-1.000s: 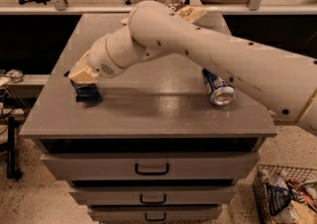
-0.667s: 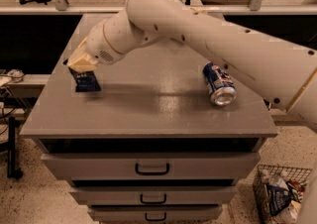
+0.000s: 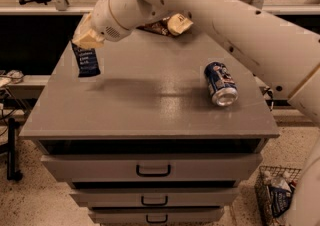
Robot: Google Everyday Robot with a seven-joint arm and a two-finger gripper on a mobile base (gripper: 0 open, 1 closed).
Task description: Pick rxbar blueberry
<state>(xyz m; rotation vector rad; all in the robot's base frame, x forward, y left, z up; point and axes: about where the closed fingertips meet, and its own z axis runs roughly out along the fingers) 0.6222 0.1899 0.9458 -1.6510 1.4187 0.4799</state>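
The rxbar blueberry [image 3: 86, 60] is a small flat dark navy wrapper with white text. It hangs upright from my gripper [image 3: 86, 40] at the left edge of the grey cabinet top [image 3: 150, 105], lifted off the surface. The gripper's tan fingers [image 3: 89, 37] are shut on the bar's upper end. My white arm reaches in from the upper right across the cabinet.
A blue soda can [image 3: 220, 83] lies on its side at the right of the top. A brown-and-tan chip bag [image 3: 167, 25] lies at the back, partly behind my arm. Drawers [image 3: 152, 169] are below. A wire basket [image 3: 278, 195] stands on the floor at right.
The gripper has risen and moved back with the bar in it. The bar was near the cabinet top and now hangs clear above its left edge.
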